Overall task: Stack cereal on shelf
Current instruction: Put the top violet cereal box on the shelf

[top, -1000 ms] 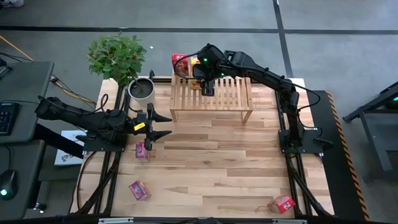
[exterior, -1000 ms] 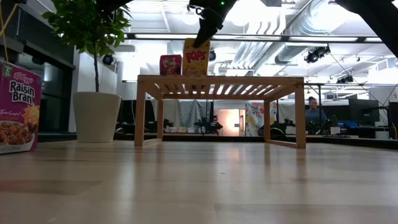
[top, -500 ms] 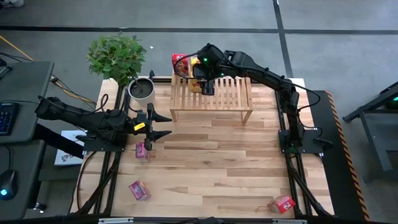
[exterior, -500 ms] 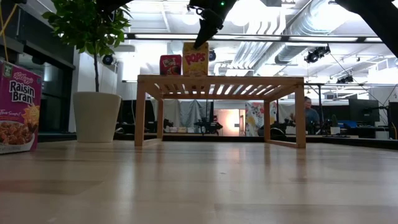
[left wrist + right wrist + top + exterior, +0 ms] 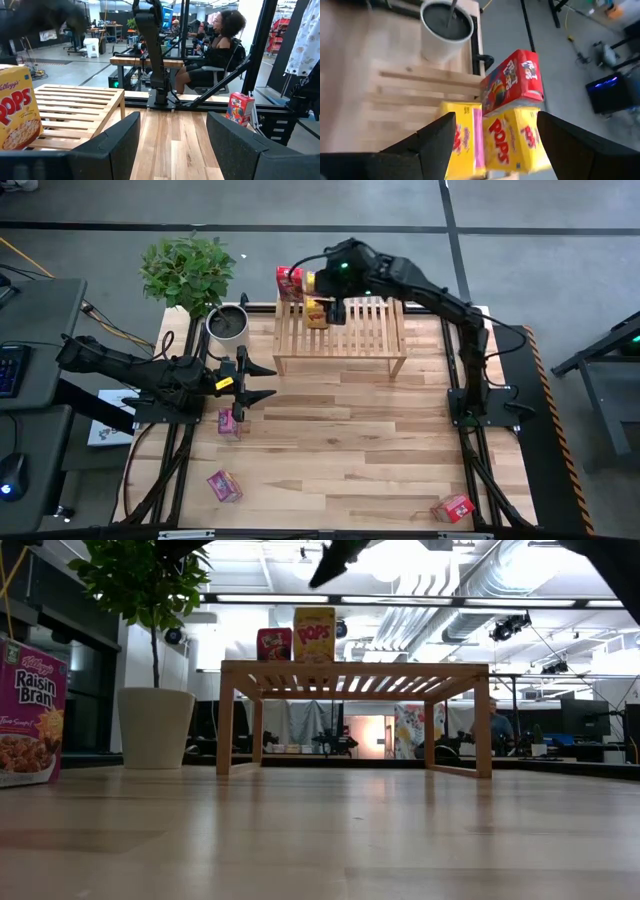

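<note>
Tabletop (image 5: 350, 440) fills centre of the high view, w/ shelf (image 5: 370, 340) at its upper middle. Three cereal boxes stand on the shelf's upper-left corner: red box (image 5: 290, 280) at the far edge, two yellow Pops boxes (image 5: 317, 310) just beside it, upright, touching or nearly so. Low view shows the red and one yellow at upper centre on the rack top, nothing gripping them.

Right gripper (image 5: 338, 305) hovers above a yellow box; right wrist view shows its fingers spread wide w/ the box below and between them, not clamped. Judgement: placing step for box no. 3 looks done, release made.

Left gripper (image 5: 262, 381) waits at centre-left, over the table edge, fingers apart, empty.

Three boxes seem left: pink box (image 5: 229, 423) just below the left gripper, 2nd pink box (image 5: 224, 485) lower left, 2nd red box (image 5: 453, 507) lower right.

Next move prob. calls for right arm to clear upward w/o knocking the three, then fetch the lower-right red box; the pink one under the left gripper is the near pick.
</note>
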`<state>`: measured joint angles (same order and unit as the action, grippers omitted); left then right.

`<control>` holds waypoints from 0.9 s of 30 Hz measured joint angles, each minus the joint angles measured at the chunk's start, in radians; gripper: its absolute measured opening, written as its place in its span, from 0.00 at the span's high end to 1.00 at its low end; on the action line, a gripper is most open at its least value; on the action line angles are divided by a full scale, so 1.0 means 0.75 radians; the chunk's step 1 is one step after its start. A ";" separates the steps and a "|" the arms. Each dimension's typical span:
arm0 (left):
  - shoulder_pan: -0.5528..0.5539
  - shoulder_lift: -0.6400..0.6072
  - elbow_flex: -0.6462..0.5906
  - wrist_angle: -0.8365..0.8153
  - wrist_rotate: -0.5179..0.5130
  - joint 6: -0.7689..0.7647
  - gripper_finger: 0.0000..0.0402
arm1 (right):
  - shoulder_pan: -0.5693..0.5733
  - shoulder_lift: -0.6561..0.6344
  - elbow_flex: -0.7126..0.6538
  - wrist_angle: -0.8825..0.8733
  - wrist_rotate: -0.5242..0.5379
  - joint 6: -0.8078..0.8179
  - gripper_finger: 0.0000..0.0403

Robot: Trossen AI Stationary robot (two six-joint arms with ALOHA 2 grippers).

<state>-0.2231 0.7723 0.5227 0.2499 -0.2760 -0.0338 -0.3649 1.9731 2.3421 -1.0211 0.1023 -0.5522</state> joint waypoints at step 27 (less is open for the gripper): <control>0.000 0.000 0.000 -0.026 0.006 -0.024 0.46 | 0.083 -0.588 -0.946 -0.166 -0.692 0.393 0.32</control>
<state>-0.2232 0.7723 0.5228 0.2303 -0.2718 -0.0517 -0.3027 1.5321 1.6323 -1.1456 -0.4165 -0.2573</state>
